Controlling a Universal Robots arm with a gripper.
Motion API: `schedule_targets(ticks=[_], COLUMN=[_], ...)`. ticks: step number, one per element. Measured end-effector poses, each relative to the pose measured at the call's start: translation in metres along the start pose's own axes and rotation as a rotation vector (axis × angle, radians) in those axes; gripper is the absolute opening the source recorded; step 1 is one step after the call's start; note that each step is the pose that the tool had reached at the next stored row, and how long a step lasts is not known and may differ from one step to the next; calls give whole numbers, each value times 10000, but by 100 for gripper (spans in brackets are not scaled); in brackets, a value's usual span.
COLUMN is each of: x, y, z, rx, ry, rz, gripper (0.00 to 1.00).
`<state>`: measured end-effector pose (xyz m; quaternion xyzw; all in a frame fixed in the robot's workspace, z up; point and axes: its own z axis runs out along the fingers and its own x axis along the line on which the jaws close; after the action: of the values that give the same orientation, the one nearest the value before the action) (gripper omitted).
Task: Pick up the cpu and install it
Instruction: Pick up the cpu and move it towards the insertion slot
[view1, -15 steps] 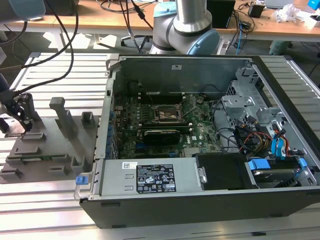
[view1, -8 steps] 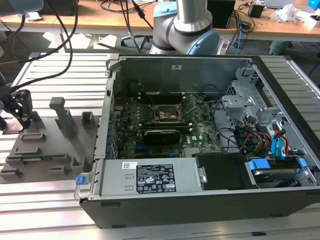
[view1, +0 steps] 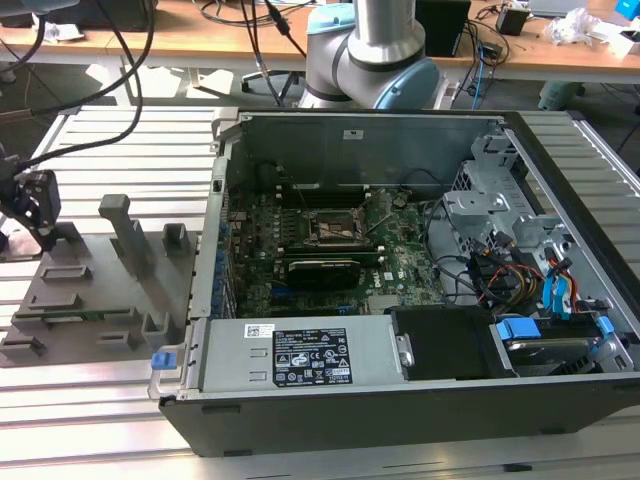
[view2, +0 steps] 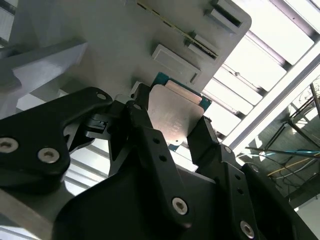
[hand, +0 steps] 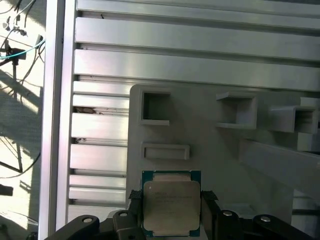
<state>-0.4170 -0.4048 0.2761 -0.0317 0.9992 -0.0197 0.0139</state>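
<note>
Ribbed metal table (hand: 200, 45) carries everything. The cpu (hand: 171, 202) is clamped on two opposite sides by the black gripper (hand: 171, 199), over the grey tray (hand: 210, 145) near one edge. The open computer case (view1: 400, 400) stands right beside the tray, toward the exterior view's right.

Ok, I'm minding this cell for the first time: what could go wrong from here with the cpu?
1. The claw straddles the cpu at just two thin edges over the grey tray, so the chip may tilt or slip.
2. The motherboard socket sits deep inside the computer case, so the chip could clip the case wall or land misaligned.
</note>
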Motion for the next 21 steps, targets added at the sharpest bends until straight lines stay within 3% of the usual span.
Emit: schedule_targets(ticks=[21], x=[-12], y=[-13], z=[-316], rx=[0], ry=[1], rz=[0], gripper=[55])
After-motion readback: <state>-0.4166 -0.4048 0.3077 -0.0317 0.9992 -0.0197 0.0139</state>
